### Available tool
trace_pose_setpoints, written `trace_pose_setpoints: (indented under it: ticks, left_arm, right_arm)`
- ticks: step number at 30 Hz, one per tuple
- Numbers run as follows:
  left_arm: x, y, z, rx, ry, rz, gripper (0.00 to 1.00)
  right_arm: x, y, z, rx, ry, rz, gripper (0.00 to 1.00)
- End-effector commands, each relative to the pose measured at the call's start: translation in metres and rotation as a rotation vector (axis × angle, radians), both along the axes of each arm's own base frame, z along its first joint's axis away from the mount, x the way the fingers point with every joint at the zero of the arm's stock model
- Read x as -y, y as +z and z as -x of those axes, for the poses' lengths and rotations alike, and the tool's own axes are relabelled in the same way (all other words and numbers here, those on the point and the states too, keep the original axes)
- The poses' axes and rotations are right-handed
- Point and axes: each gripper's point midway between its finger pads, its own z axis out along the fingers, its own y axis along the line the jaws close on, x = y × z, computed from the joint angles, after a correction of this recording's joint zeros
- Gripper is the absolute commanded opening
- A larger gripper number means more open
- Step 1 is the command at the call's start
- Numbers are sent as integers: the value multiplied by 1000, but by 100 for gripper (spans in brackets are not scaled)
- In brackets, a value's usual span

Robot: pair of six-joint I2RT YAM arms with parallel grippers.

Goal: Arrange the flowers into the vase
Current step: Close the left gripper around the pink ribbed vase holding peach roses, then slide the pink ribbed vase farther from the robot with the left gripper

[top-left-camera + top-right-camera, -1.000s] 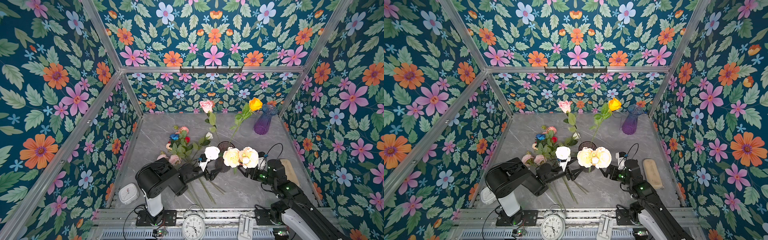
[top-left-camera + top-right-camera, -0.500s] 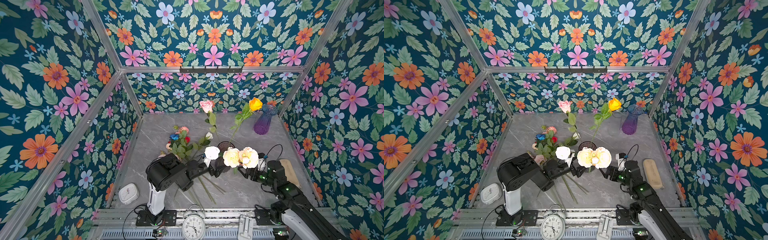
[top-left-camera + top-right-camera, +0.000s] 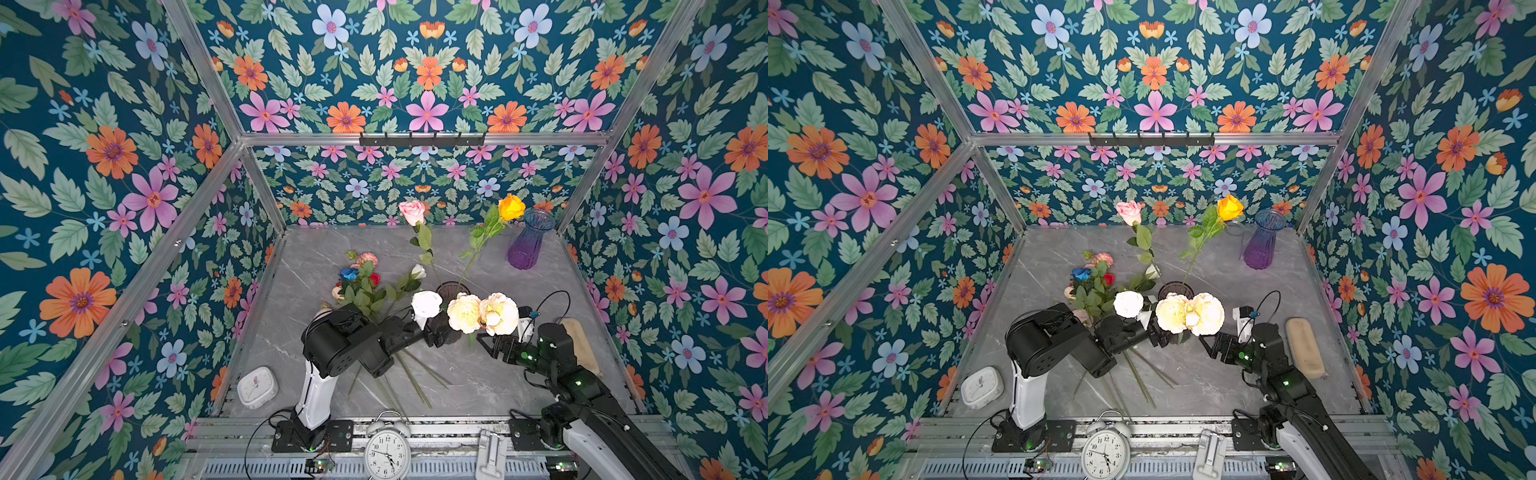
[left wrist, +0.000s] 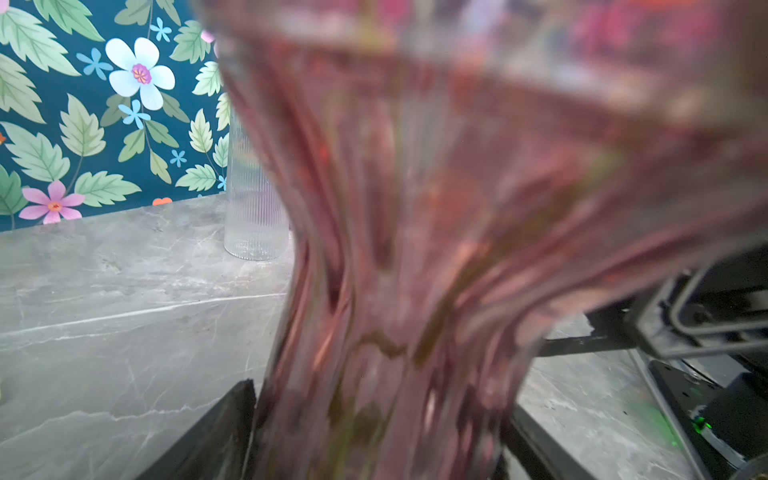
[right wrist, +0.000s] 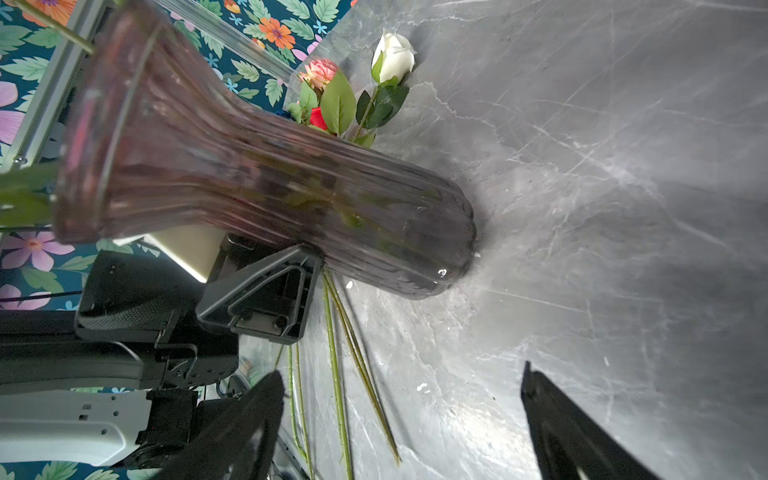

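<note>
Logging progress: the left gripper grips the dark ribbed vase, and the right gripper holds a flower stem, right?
No. The right gripper is open and empty, as the right wrist view shows. The left gripper is still open around the dark ribbed vase.

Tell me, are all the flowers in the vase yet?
Not yet. Done: the pink rose, orange rose and cream peonies stand in the dark vase. In hand: nothing yet; the left gripper is still open around that vase; the right gripper is open and empty. Left: the loose bunch lying on the table.
</note>
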Motion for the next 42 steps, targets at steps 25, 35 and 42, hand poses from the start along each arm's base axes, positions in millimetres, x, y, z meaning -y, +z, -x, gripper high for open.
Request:
trace_pose_setpoints:
  ticks: [25,35,42]
  left_arm:
    - [15,8,-40,153,75,-24,72]
    - [22,12,-70,164,139,-1,73]
    - [30,15,-98,153,162,-35,73]
  right_arm:
    - [16,-11,14,9,-33,72,91]
    - [16,-12,12,25,-37,77,91]
    - [16,-10,12,33,-34,80,91]
